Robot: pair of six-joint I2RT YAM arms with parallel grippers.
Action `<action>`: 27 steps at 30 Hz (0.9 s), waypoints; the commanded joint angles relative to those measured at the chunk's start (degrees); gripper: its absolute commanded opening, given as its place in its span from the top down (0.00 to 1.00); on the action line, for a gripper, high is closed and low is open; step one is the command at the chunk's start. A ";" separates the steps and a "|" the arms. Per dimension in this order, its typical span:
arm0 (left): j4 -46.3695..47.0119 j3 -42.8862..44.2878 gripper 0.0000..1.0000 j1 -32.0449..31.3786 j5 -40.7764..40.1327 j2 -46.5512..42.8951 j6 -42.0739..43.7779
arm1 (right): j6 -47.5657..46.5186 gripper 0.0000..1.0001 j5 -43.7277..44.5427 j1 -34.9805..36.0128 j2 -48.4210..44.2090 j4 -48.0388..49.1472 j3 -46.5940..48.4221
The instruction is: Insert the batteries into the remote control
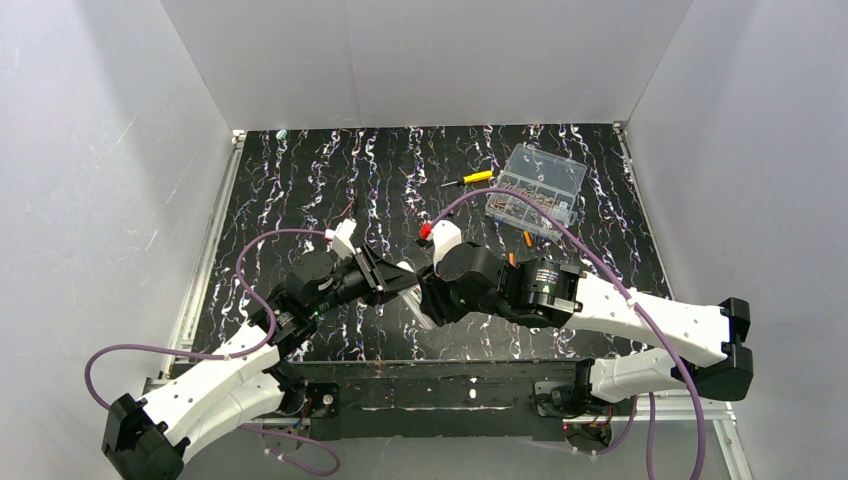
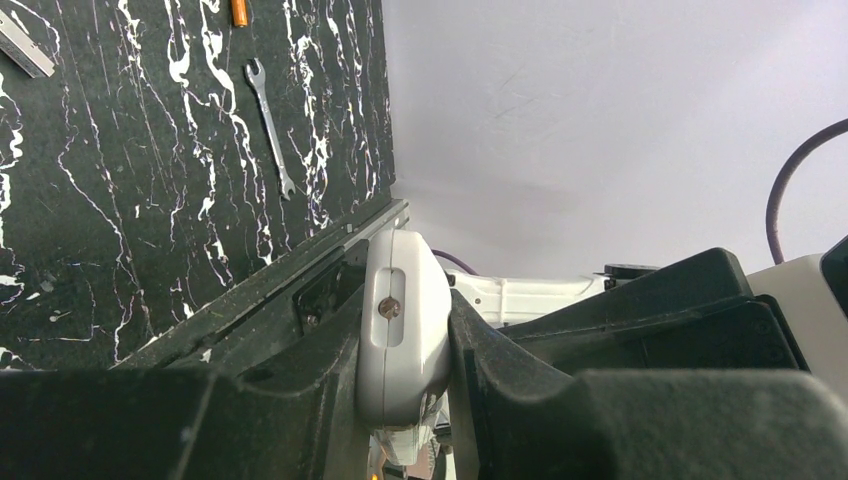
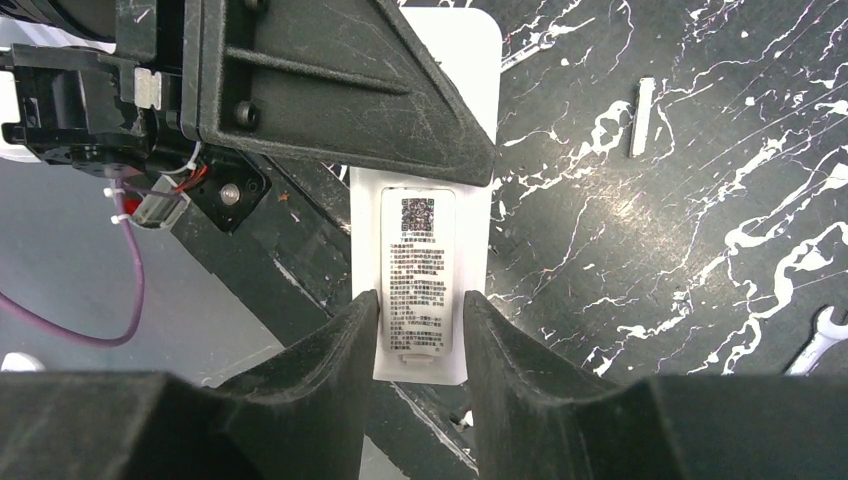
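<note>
Clamping down hard, the left gripper (image 2: 404, 345) is squeezing the remote control (image 2: 400, 310) edge-on between its two black fingers (image 2: 300, 400), with the jaws closed right up against the white body. In the left wrist view the remote is standing at the centre bottom of the frame, and a small screw is showing in a slot on its narrow side.

In the right wrist view the right gripper (image 3: 421, 325) is reaching in at the remote's other end, at the lower centre. Its jaws are standing partway apart, and its fingertips (image 3: 340, 330) are sitting to either side of a printed label panel (image 3: 418, 270) on the remote's back. I cannot tell whether they are actually pinching it. One left finger is covering the remote's top end in the upper middle of that frame.

In the top view both grippers are meeting just left of centre, and the remote is being held up between them over the near part of the black marbled table (image 1: 300, 180).

One of the batteries (image 1: 527, 238) is lying on the table right of centre, just beyond the right arm. A second orange speck is showing close beside that arm's wrist. An orange tip is also peeking in at the top edge of the left wrist view.

Further out, a clear plastic box (image 1: 535, 190) is sitting in the upper right of the table, with a yellow-handled screwdriver (image 1: 470, 178) just to its left. A small wrench (image 2: 270, 125) is lying in the upper left of the left wrist view, and a pale stub (image 3: 643, 117) is resting in the upper right of the right wrist view.
</note>
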 commanded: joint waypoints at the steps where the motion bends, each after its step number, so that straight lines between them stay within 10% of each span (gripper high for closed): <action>1: 3.81 -0.04 1.00 -0.19 0.38 -0.83 0.14 | -0.68 0.57 -0.40 0.33 0.16 1.08 0.76; 27: -1.36 0.79 1.00 -0.19 -0.27 -1.64 1.80 | 0.36 0.72 -3.30 0.32 -6.62 -0.93 1.63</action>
